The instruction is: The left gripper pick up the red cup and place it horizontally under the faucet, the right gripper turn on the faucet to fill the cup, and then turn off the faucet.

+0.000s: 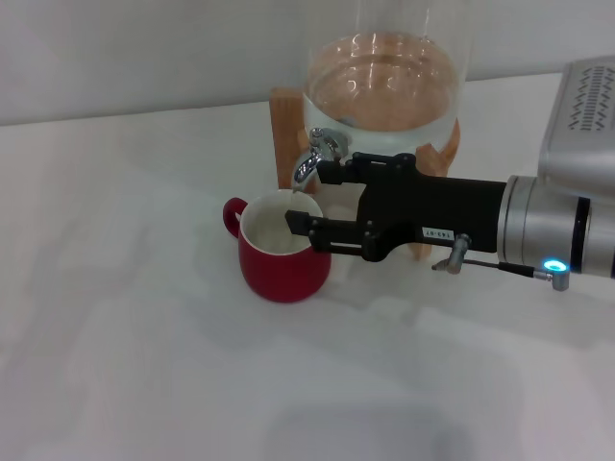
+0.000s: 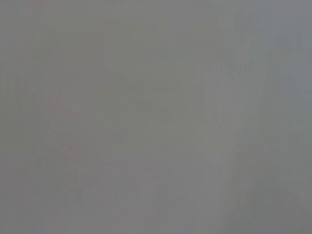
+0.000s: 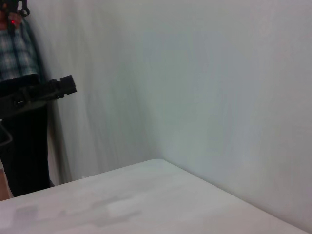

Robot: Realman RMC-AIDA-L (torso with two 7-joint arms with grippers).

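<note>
The red cup (image 1: 282,259) stands upright on the white table, right below the faucet (image 1: 317,157), with its handle pointing to the left. The chrome faucet sits on the clear glass dispenser (image 1: 384,82), which holds water. My right gripper (image 1: 307,197) reaches in from the right with its fingers apart. Its upper finger (image 1: 356,171) lies against the faucet and its lower finger (image 1: 322,230) hangs over the cup's rim. The left gripper is out of view; the left wrist view shows only plain grey.
The dispenser's wooden stand (image 1: 284,125) rises behind the cup. The white table (image 1: 144,365) spreads to the left and front. In the right wrist view a person (image 3: 19,53) stands beyond the table's far edge, by a pale wall.
</note>
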